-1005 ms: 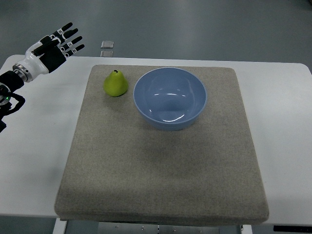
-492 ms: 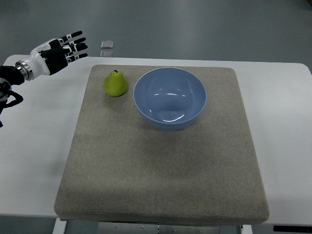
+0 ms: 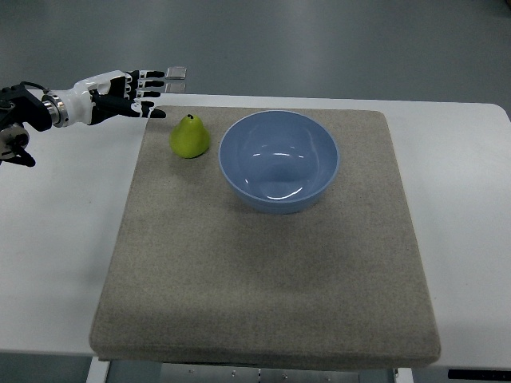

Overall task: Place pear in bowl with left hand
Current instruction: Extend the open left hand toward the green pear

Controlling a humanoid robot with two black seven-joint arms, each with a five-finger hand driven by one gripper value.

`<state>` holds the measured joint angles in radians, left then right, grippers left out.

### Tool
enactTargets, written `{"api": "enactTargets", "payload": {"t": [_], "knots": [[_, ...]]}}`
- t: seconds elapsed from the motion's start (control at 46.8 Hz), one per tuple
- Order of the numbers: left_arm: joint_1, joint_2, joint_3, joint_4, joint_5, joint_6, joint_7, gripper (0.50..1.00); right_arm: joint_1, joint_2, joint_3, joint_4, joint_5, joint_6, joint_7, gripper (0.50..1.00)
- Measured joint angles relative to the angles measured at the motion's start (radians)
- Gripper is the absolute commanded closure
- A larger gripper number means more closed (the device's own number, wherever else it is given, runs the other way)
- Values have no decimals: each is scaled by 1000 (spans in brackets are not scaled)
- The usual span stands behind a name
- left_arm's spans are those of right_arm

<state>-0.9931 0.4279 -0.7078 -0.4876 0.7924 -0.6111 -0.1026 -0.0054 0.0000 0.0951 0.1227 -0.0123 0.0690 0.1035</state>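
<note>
A green pear stands upright on the grey mat, just left of a large blue bowl that holds nothing. My left hand, black and white, comes in from the left edge and hovers above and to the left of the pear, a short gap away. Its fingers are stretched out towards the right and hold nothing. The right arm does not show.
The mat lies on a white table. A small clear square object sits on the floor past the table's far edge, close to my fingertips.
My left hand has swung right and slightly down toward the pear, turning from fingers-up to fingers pointing right. Pear and bowl have not moved.
</note>
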Motion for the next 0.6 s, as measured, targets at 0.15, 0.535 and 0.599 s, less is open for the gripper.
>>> {"api": "enactTargets", "payload": {"t": [0.15, 0.535, 0.599], "knots": [[-26, 8, 3, -11, 15, 0, 0, 504, 0, 0, 0, 0, 0, 0, 0, 574], [-68, 11, 67, -25, 221, 1, -42, 506, 0, 0, 0, 0, 0, 0, 0, 574], [-90, 11, 138, -24, 254, 1, -69, 506, 0, 0, 0, 0, 0, 0, 0, 574]]}}
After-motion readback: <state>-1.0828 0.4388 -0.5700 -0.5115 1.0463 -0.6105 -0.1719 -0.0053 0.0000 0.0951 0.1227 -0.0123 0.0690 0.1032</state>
